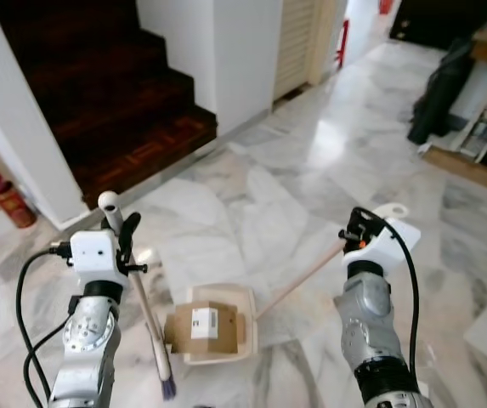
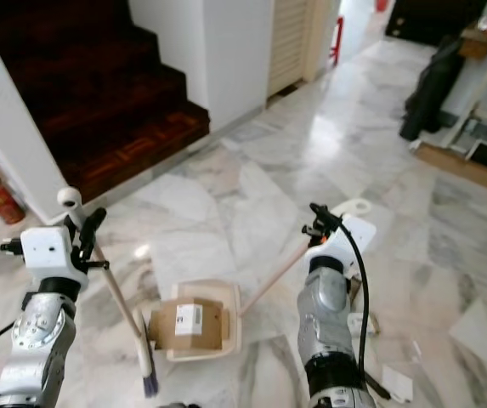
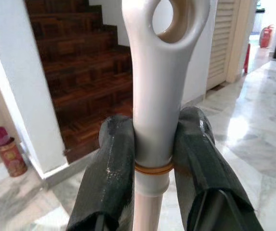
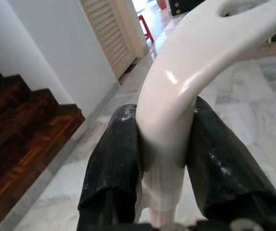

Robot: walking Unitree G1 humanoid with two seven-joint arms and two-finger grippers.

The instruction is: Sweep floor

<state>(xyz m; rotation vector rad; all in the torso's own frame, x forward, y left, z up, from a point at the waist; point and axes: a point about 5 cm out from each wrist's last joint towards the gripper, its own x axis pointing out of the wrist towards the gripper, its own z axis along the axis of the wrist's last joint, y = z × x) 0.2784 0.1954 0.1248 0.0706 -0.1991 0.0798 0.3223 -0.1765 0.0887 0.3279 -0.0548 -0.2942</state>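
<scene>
On the marble floor (image 1: 311, 170) in front of the robot lies a cream dustpan (image 1: 218, 327) with a small brown cardboard (image 1: 209, 327) box resting in its tray; the cardboard carries a small white label. The dustpan's long handle (image 1: 298, 282) runs from the tray up and to the robot's right, ending in a white grip. The right end effector (image 4: 163, 144) is closed on that grip, its two black fingers (image 4: 113, 159) pressed against either side of the curved white plastic just above the ribbed collar.

The left end effector (image 3: 152, 159) is clamped around the top of the broom (image 1: 145, 310), with both fingers tight against the white cap just below its hanging hole and a thin orange band showing at the lower edge of the cap. The broom's pale shaft slants down from the gripped end to a dark bristle head (image 1: 168, 387) touching the floor just beside the dustpan's left edge.

Beyond, dark wooden stairs (image 1: 107, 93) rise behind a white wall corner, a red canister (image 1: 5, 197) stands at the far left by the wall, and a louvred door (image 1: 298, 38) sits farther back. A black bag (image 1: 438, 93) leans near furniture at the far right.
</scene>
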